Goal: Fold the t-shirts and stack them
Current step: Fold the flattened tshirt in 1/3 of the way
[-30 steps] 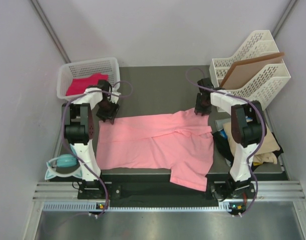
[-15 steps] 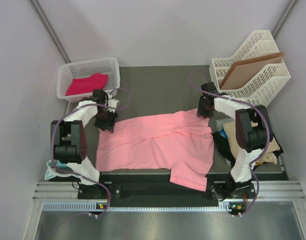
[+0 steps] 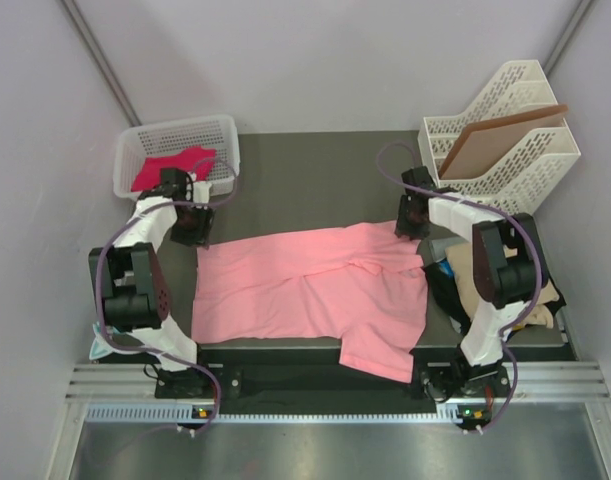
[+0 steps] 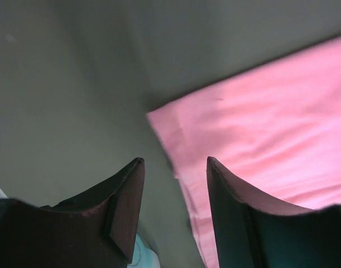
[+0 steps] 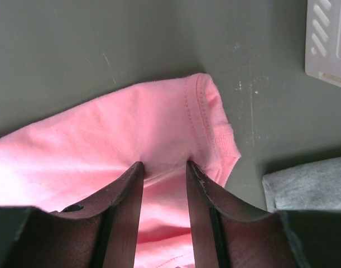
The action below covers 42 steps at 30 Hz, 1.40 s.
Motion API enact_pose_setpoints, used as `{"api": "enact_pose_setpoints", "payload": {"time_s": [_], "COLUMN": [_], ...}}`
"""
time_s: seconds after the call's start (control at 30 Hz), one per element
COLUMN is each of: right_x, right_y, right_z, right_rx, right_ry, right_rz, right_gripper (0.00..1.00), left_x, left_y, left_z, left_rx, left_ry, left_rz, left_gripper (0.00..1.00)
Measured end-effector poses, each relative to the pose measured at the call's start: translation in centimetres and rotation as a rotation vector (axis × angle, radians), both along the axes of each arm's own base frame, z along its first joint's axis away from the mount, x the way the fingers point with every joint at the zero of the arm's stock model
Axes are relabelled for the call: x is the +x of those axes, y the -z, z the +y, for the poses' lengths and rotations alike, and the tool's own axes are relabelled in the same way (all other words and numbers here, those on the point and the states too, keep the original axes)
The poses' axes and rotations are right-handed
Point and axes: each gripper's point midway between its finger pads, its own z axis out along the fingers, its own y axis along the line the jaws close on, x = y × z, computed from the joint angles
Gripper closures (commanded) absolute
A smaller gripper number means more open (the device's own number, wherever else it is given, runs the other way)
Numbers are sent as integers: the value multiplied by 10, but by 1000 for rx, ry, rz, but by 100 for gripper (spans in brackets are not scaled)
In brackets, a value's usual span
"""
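Note:
A salmon pink t-shirt (image 3: 305, 285) lies spread flat across the dark table, one sleeve hanging over the front edge. My left gripper (image 3: 192, 228) is open and empty, just left of the shirt's far left corner; the left wrist view (image 4: 174, 161) shows that corner (image 4: 259, 111) beside the right finger. My right gripper (image 3: 413, 222) is open, its tips pressed down on the shirt's far right corner. The right wrist view (image 5: 163, 163) shows pink cloth (image 5: 131, 123) in the gap. A magenta-pink t-shirt (image 3: 170, 165) lies in the white basket (image 3: 180, 130). Tan (image 3: 490, 290), black (image 3: 445, 292) and blue (image 3: 443, 265) shirts are piled at the right.
A white file rack (image 3: 515, 160) holding a stiff brown board (image 3: 500, 135) stands at the back right. A teal object (image 3: 110, 335) lies by the left arm's base. Grey cloth (image 5: 304, 178) and the rack's corner (image 5: 329, 39) lie close to my right gripper.
My left gripper has let go of the shirt's far left corner and moved back and left off the cloth. My right gripper shifted slightly toward the front. The shirt lies flatter.

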Motion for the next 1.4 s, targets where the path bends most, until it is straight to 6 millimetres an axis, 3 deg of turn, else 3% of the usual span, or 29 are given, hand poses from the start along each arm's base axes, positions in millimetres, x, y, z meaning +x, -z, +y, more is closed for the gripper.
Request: {"api": "enact_pose_setpoints", "payload": {"time_s": [0.13,0.2,0.47,0.6,0.73,0.83,1.03,1.27,1.4], "right_x": [-1,-1,-5,-5,-7,-7,-8,-8,-9], "right_y": [-4,-5,-3,-5,-6,-7,-8,-12,-13], "right_z": [-1,1,4,9,15,18,17,17,19], "right_rx": [-6,-6,-18,-25,-31,-35,-50,-54,-57], "right_ry": [-2,-6,-23,-35,-51,-60,-65,-65,-72], "right_rz": [-5,-8,-5,-11,-18,-20,-21,-31,-32], "right_gripper": [64,65,67,68,69,69,69,69,69], "left_x": [-3,-8,-11,-9,-6,-2,1,15,14], "left_y": [21,34,54,53,53,53,49,17,18], "left_z": [36,43,32,30,29,30,33,22,14], "left_rx": [-34,-40,-78,-92,-99,-102,-141,-218,-237], "left_ry": [-122,-148,-134,-143,-152,-165,-189,-184,-179], "left_rz": [52,91,146,140,129,114,92,15,18], "left_gripper": [50,51,52,54,69,75,74,71,71]}}
